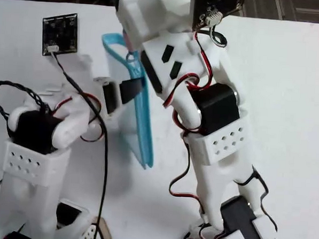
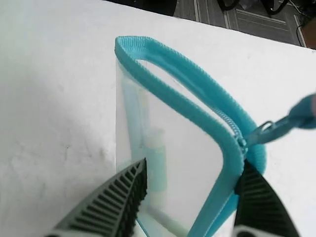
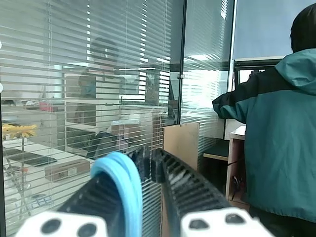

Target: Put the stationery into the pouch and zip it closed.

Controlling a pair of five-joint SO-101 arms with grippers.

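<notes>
Fingers (image 2: 126, 197) of the left tool (image 2: 193, 170) are open around one end of the clear pouch (image 2: 182, 148) — it stands on its edge on the white tabletop (image 2: 49, 98), with a pale stick (image 2: 154, 163) inside. Its blue zip (image 2: 133, 45) gapes open up to the slider (image 2: 243, 143). The right tool (image 3: 150, 165) is closed on the blue pull loop (image 3: 123, 190).

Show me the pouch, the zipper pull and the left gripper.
pouch (image 2: 182, 148), left wrist view, on its clear side panel.
zipper pull (image 2: 291, 119), left wrist view, on its blue strap.
left gripper (image 2: 195, 170), left wrist view, midway between its fingertips.
</notes>
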